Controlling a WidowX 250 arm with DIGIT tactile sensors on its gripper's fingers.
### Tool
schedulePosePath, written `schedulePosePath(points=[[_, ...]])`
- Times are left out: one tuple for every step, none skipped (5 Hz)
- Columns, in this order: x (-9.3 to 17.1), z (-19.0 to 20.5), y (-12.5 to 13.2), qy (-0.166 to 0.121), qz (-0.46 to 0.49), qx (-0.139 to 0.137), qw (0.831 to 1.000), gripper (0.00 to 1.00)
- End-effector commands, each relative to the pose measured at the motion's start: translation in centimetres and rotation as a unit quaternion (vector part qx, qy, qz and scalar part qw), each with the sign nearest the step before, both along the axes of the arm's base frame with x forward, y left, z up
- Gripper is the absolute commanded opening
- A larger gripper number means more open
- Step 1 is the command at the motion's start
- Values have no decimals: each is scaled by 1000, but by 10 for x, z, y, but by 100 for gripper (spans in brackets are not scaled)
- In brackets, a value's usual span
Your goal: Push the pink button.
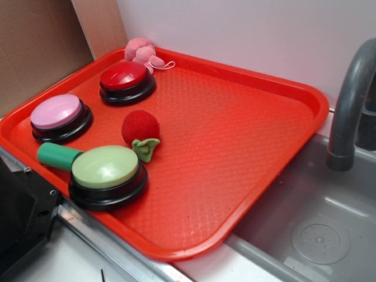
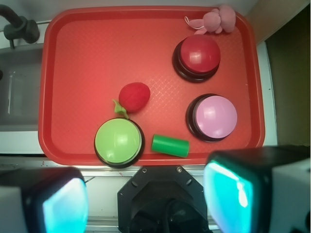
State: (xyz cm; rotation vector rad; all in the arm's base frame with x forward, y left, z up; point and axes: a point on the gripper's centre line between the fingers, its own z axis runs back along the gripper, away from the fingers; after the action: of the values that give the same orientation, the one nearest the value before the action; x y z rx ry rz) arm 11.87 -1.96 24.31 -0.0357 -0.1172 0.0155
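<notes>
gripper [image 2: 146, 194] (open), green cylinder [image 2: 170, 145] beside pink button [image 2: 215, 116]

green cylinder [image 1: 57, 156]: end hidden behind green button [image 1: 107, 170] | faucet [image 1: 352, 100]: top cut off | jaws: blurred, perhaps apart

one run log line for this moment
phase: pre-approach | target: pink button unpressed, untouched | gripper open, above tray near edge | holding: nothing

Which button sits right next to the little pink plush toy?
The red button, at the tray's far corner; the pink button and green button sit farther away.
</notes>
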Motion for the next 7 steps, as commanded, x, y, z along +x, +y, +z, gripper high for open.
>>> schedulePosePath(points=[[0,0,0,0,0,0,1000,100],[20,-49,50,28,118,33,992,100],[33,-82,102,34,178,59,982,100],[27,-112,130,38,250,68,965,100],[25,-139,137,35,254,55,965,100],[27,-163,135,26,236,40,971,100],[33,-173,129,17,216,30,976,100]])
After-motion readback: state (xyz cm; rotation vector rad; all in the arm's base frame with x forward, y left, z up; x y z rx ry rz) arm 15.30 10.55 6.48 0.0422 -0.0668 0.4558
